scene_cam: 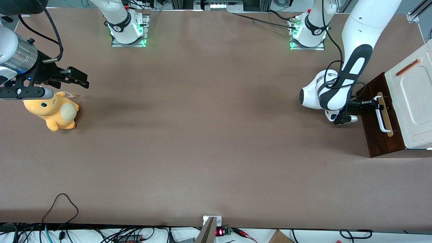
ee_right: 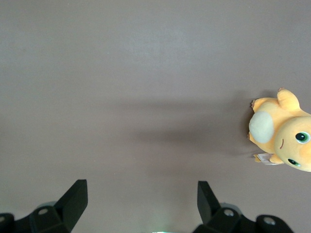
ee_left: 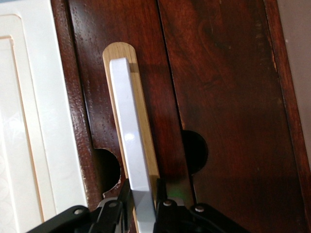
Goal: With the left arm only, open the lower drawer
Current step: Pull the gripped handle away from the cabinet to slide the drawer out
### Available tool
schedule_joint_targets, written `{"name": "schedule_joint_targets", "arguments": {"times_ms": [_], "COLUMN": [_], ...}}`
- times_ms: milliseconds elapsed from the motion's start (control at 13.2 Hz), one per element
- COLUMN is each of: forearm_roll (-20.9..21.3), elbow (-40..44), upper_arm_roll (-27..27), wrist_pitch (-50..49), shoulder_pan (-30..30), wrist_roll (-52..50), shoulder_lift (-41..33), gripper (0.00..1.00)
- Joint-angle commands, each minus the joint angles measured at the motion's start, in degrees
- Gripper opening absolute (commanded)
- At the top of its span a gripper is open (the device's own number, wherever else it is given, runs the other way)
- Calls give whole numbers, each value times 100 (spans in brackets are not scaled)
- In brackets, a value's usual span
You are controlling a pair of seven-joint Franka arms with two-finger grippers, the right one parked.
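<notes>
End effector (ee_left: 144,206) clamped on white bar handle (ee_left: 130,141), lower drawer (scene_cam: 383,130) front directly ahead

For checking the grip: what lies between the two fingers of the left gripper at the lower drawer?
In the left wrist view, the white bar handle of the lower drawer lies between the fingers of the left gripper; nothing else is there.
</notes>
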Motion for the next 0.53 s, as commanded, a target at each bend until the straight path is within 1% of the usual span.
{"name": "schedule_joint_targets", "arguments": {"times_ms": [0, 151, 378, 454], "forearm_roll": [148, 148, 130, 121], "elbow": [-74, -57, 4, 13], "upper_arm_roll": [23, 14, -56, -169], "wrist_pitch": [-68, -68, -59, -51], "shoulder_pan": [-29, -72, -248, -266], "wrist_roll": [-96, -96, -105, -105], "shoulder_lift": [-55, -72, -116, -134], "gripper": [10, 0, 0, 0]}}
